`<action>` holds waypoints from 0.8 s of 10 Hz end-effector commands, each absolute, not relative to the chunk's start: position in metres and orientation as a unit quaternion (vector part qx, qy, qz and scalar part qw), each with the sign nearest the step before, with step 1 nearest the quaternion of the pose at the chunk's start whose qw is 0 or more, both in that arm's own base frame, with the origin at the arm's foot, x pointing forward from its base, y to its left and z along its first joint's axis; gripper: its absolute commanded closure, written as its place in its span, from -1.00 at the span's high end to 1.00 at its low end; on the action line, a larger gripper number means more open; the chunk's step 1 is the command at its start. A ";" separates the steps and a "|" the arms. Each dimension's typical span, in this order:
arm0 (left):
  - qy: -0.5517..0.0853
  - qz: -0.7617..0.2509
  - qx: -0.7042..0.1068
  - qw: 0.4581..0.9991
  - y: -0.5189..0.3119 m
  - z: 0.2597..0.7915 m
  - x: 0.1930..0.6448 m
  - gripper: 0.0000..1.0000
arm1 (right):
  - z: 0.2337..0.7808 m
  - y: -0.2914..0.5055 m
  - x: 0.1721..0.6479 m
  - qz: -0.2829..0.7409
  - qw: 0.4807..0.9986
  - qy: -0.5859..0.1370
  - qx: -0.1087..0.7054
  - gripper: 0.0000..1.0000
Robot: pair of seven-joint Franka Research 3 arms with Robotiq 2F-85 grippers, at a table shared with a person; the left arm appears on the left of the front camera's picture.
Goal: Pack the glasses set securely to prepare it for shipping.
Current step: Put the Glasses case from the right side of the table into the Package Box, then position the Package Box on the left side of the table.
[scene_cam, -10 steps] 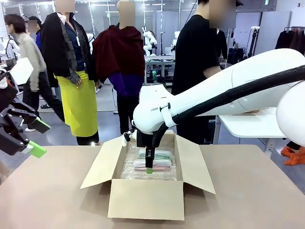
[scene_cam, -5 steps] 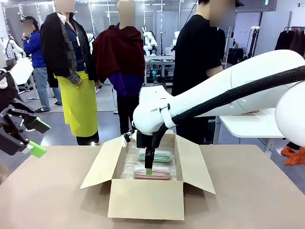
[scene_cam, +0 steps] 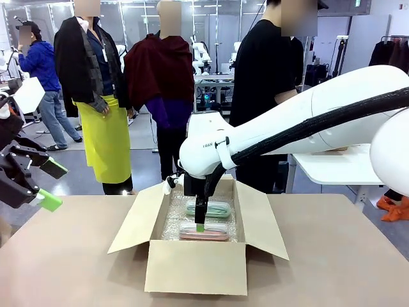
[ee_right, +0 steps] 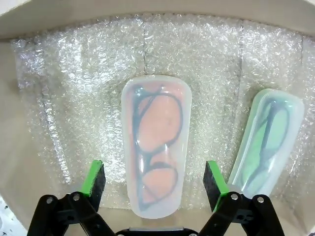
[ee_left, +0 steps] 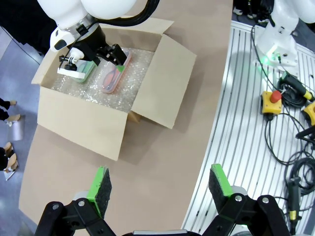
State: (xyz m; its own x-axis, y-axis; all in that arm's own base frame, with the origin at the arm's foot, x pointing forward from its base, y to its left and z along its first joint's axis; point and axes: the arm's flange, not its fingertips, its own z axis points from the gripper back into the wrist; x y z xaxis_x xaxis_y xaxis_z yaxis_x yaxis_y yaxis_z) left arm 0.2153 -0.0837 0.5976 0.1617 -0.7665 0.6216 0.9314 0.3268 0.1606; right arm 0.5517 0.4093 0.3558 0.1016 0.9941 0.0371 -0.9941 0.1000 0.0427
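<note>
Right wrist view: the right tool (ee_right: 154,181) points down into a cardboard carton (ee_right: 9,137), its two green-padded fingers spread wide. Between them lies the pale pink case (ee_right: 156,142), a flat oblong with rounded ends, with dark spectacle frames showing through its translucent lid. A strip of lining shows on each side between the case and the pads, so neither pad touches it. The mint-green case (ee_right: 266,142) lies just beside it, toward the picture's right. It is slightly tilted and apart from the pink one, and it too has dark frames inside. Both cases rest on bubble wrap (ee_right: 197,59) that covers the carton's floor.

Front view: the carton stands open in the middle of the table (scene_cam: 332,268), flaps folded outward. The white right arm comes in from the picture's right and reaches down into it. The pink case lies nearer the robot, and the green one lies behind it, toward the far side. A person (scene_cam: 265,77) in black stands beyond the carton. The left tool (scene_cam: 52,185) hangs at the picture's left edge, raised above the table, its fingers wide apart and holding nothing.

Left wrist view: seen from above, the left tool's two pads stand wide apart over bare tabletop, well apart from the carton. Both cases show inside the carton beneath the right arm.
</note>
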 end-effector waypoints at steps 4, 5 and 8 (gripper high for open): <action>-0.318 -0.572 -0.134 0.744 -0.083 0.599 0.215 1.00 | 0.355 0.411 0.550 0.671 0.741 0.001 0.028 1.00; -0.318 -0.572 -0.134 0.744 -0.083 0.599 0.215 1.00 | 0.355 0.411 0.550 0.671 0.741 0.001 0.028 1.00; -0.318 -0.572 -0.134 0.744 -0.083 0.599 0.215 1.00 | 0.355 0.411 0.550 0.671 0.741 0.001 0.028 1.00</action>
State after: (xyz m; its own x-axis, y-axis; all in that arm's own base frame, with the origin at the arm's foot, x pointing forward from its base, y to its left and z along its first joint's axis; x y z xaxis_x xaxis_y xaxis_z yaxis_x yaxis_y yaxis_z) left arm 0.2153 -0.0837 0.5976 0.1617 -0.7665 0.6216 0.9314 0.3267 0.1607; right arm 0.5517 0.4094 0.3544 0.1015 0.9942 0.0363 -0.9940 0.0998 0.0447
